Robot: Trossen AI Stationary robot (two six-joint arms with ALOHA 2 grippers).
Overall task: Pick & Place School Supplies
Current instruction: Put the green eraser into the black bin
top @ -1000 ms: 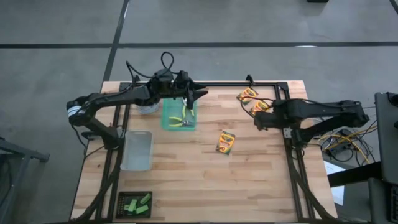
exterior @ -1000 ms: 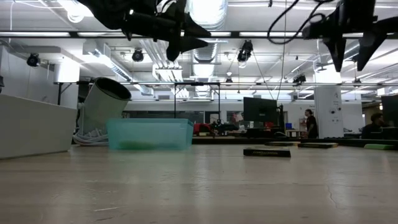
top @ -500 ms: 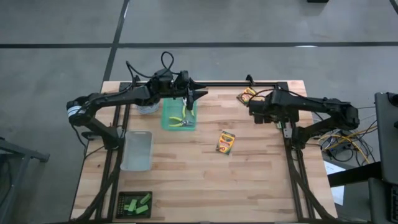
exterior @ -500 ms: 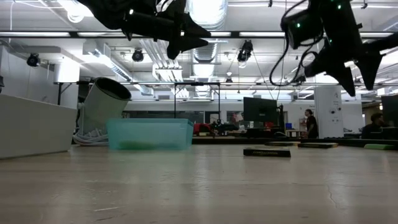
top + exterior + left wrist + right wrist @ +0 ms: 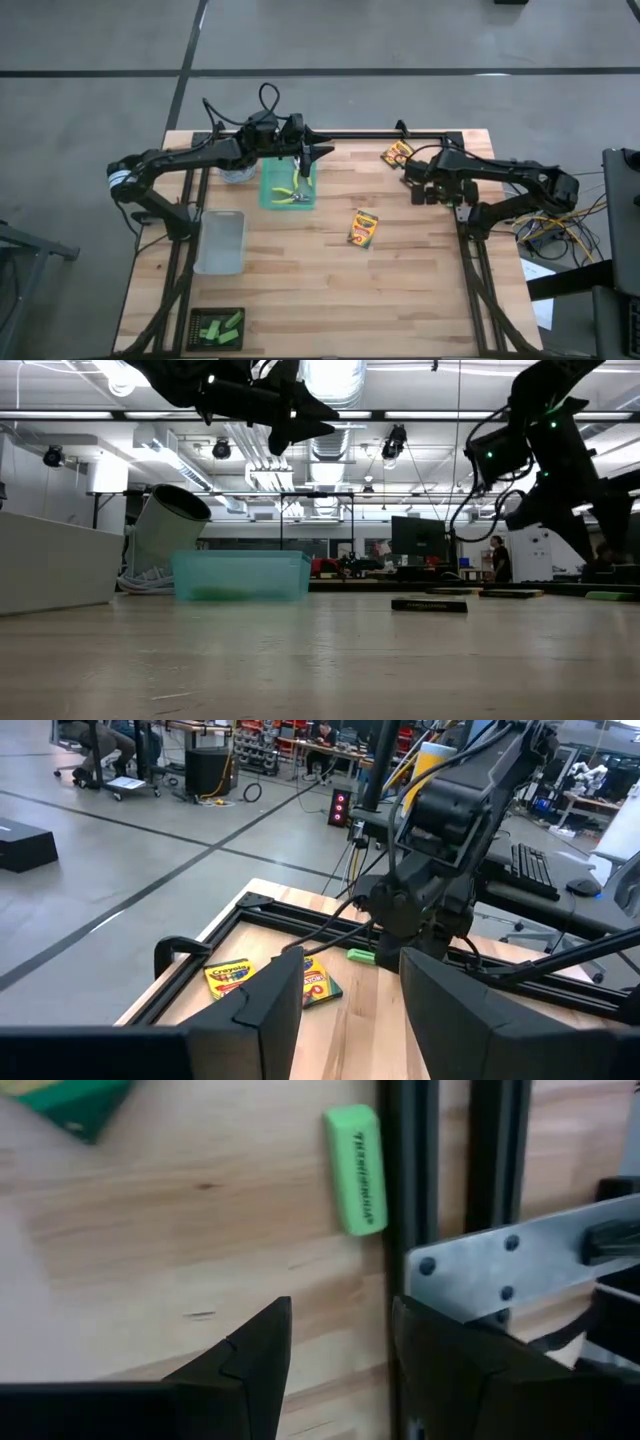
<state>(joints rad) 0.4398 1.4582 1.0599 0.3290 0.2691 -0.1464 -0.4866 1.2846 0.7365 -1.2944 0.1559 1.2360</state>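
Observation:
Three yellow-orange crayon boxes lie flat on the wood: one mid-table point(image 5: 363, 228) and two at the far right point(image 5: 398, 153), which also show in the left wrist view point(image 5: 228, 977) point(image 5: 315, 982). Yellow-green pliers point(image 5: 292, 192) lie in the teal tray point(image 5: 270, 198). A green block point(image 5: 356, 1170) lies flat beside the black frame rail. My right gripper point(image 5: 340, 1350) hangs open over the wood just short of this block, low at the far right point(image 5: 418, 180). My left gripper point(image 5: 350, 1005) is open, high above the teal tray's far edge point(image 5: 310, 152).
A clear bin point(image 5: 220, 240) stands at the left. A small black tray of green pieces point(image 5: 218, 327) sits at the near left corner. A tilted pale cylinder point(image 5: 165, 525) leans beside the teal tray. Black frame rails point(image 5: 465, 230) run along the table's sides.
My right gripper has come down from high above the table toward the wood by the far right crayon boxes, tipping its fingers downward as it sank. It has stayed open. The left arm has kept still.

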